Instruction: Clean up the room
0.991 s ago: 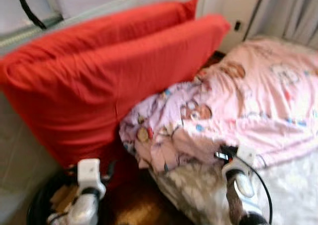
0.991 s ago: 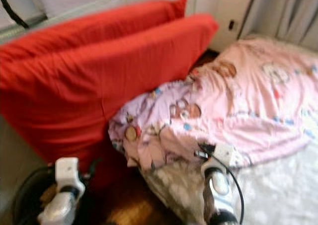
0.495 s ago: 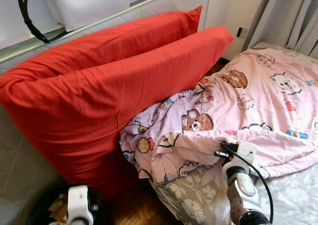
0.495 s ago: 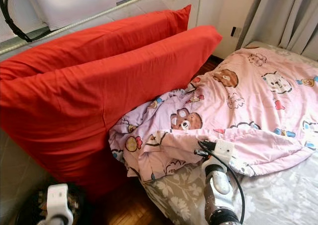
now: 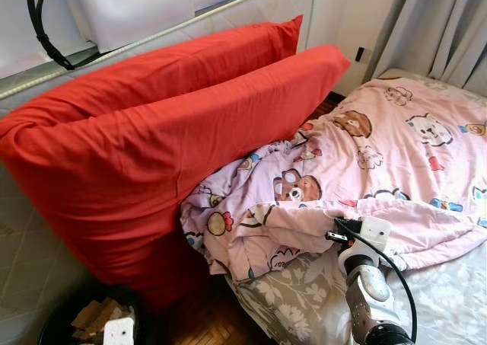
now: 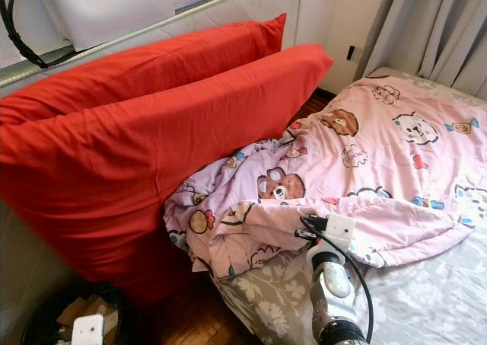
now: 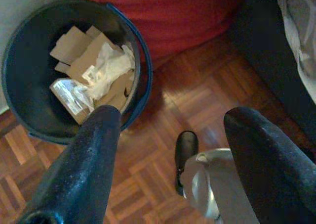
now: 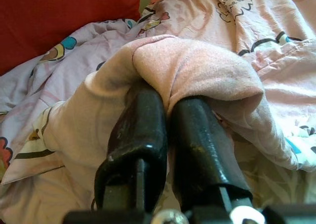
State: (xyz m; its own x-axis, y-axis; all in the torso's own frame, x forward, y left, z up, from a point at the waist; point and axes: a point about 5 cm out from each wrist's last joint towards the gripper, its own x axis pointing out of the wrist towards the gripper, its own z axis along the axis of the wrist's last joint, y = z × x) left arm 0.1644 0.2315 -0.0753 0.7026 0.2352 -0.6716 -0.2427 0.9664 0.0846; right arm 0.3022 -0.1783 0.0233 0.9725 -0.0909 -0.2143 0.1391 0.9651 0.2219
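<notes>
My right hand (image 8: 165, 130) is pinched shut on a fold of the pink cotton blanket printed with cartoon bears (image 5: 396, 143), its two black fingers (image 8: 140, 135) pressed together with the cloth draped over their tips. The blanket lies rumpled across the bed with the grey floral sheet (image 5: 293, 303), bunched toward the bed's near corner, where its edge touches the lower of two large red pillows (image 5: 190, 147). Those pillows lean stacked against the padded grey headboard (image 5: 23, 238). My left hand (image 7: 170, 135) hangs low with its fingers spread apart and holding nothing, above the wooden parquet floor (image 7: 163, 100) and just beside a round black bin holding cardboard scraps and crumpled paper (image 7: 22, 110). Grey curtains (image 5: 449, 25) hang past the bed's far side.
</notes>
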